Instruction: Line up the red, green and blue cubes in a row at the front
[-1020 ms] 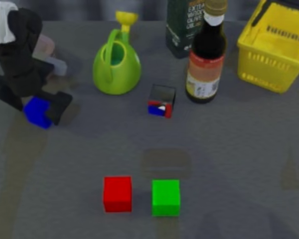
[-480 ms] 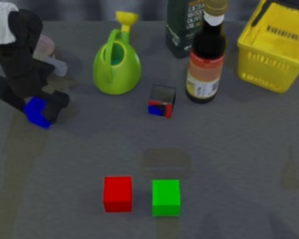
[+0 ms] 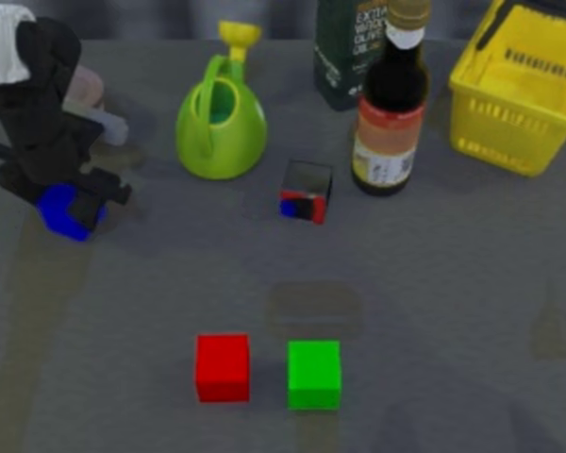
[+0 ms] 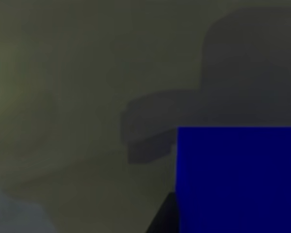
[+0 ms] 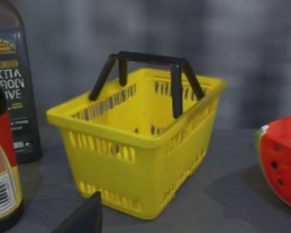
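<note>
**Blue cube in the left end effector, two cubes waiting at the front**

The left end effector [image 3: 68, 193] is at the left side of the tabletop [image 3: 434, 311], clenched around the blue cube [image 3: 66, 209], with dark fingers showing on either side of it. In the left wrist view the cube fills the near corner as a flat blue face, and a soft shadow lies on the grey surface beyond it. Whether the cube rests on the surface or is just clear of it cannot be told.

The red cube [image 3: 223, 367] and the green cube [image 3: 314, 374] sit side by side near the front edge, apart by a narrow gap and roughly level with each other. That reads as the start of the row, so the blue cube is probably gripped in order to be carried forward. Open space lies on both sides of the pair, though the spot to the right of green would keep the colour order.

Behind the row stand a green watering can [image 3: 221, 118], a dark sauce bottle [image 3: 389, 104], an olive oil bottle [image 3: 344, 47], a yellow shopping basket [image 3: 519, 90] and a small patterned cube [image 3: 306, 192]. None lies directly between the blue cube and the front.

The right arm is out of the top view. Its wrist camera faces the basket, with a watermelon slice [image 5: 281, 158] just beside it. One dark fingertip shows at the frame edge, too little to judge the right end effector's state.
</note>
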